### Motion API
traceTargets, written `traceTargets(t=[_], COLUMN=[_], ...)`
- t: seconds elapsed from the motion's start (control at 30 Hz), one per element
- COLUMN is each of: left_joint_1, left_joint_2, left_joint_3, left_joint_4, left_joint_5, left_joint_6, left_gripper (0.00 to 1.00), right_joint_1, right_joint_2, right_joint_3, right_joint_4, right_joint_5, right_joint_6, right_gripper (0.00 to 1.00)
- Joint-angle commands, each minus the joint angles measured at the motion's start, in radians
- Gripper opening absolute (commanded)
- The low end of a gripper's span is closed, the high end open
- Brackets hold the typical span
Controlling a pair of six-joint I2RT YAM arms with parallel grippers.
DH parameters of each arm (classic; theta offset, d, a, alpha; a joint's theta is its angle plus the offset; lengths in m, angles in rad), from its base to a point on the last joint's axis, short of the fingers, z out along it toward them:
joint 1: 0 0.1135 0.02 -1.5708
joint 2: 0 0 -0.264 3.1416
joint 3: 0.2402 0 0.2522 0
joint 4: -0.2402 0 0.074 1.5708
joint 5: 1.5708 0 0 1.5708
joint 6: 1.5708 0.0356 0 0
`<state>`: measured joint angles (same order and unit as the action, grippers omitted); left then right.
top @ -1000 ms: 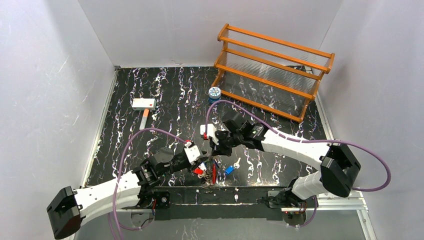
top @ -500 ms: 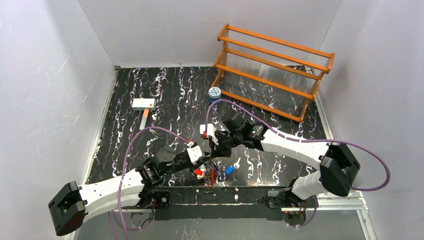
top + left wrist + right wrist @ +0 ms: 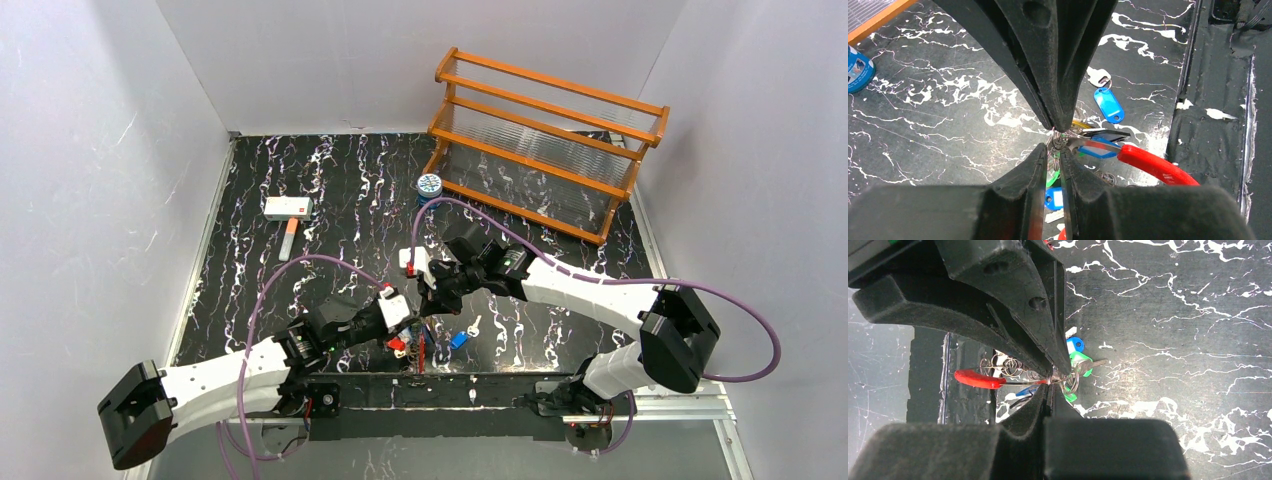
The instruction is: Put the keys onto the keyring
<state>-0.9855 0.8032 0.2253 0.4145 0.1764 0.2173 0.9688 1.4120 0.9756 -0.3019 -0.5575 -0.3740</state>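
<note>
When you look down from the top camera, both arms meet over the near edge of the black marbled worktop [image 3: 330, 190]. The left gripper [image 3: 411, 323] and right gripper [image 3: 430, 304] are pretty much tip to tip. The keys [image 3: 410, 345] sit in a colourful bunch right below them, and red is the easiest bit to spot. A loose blue key [image 3: 459, 339] and a pale key [image 3: 474, 325] lie flat just to the right of the bunch. Further back there's a small blue tin [image 3: 429, 185] near an orange rack [image 3: 548, 135].

Left wrist cam: the left gripper is only a narrow slit apart, with thin metal from the bunch sitting in the gap. Can't tell if it's actually gripping anything. The right gripper comes in from the opposite side, closed to a point and touching the same knot of metal. A long red head sticks out to the right, with green and blue bits below.

Right wrist cam: the right gripper is fully closed, no gap at all. A thin silvery shank runs from the red head to its tips. Whether it's pinched there, I honestly can't tell.
</note>
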Motion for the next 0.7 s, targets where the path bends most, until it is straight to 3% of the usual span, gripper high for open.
traceTargets(t=[0.0, 0.47, 0.67], left_joint_1=[-0.003, -0.003, -0.003], left_joint_2=[-0.02, -0.034, -0.017], left_joint_3=[0.022, 0.015, 0.017], left_joint_4=[0.027, 0.068, 0.064], left_joint_5=[0.015, 0.029, 0.017], left_joint_6=[0.008, -0.007, -0.011], left_gripper=[0.14, 0.15, 0.0], right_joint_1=[0.0, 0.001, 0.001], right_joint_2=[0.006, 0.008, 0.02], right_joint_3=[0.049, 0.055, 0.064], right_joint_4=[-0.003, -0.011, -0.014], right_joint_5=[-0.033, -0.044, -0.042], right_joint_6=[-0.011, -0.009, -0.019], right_gripper=[0.01, 0.01, 0.01])
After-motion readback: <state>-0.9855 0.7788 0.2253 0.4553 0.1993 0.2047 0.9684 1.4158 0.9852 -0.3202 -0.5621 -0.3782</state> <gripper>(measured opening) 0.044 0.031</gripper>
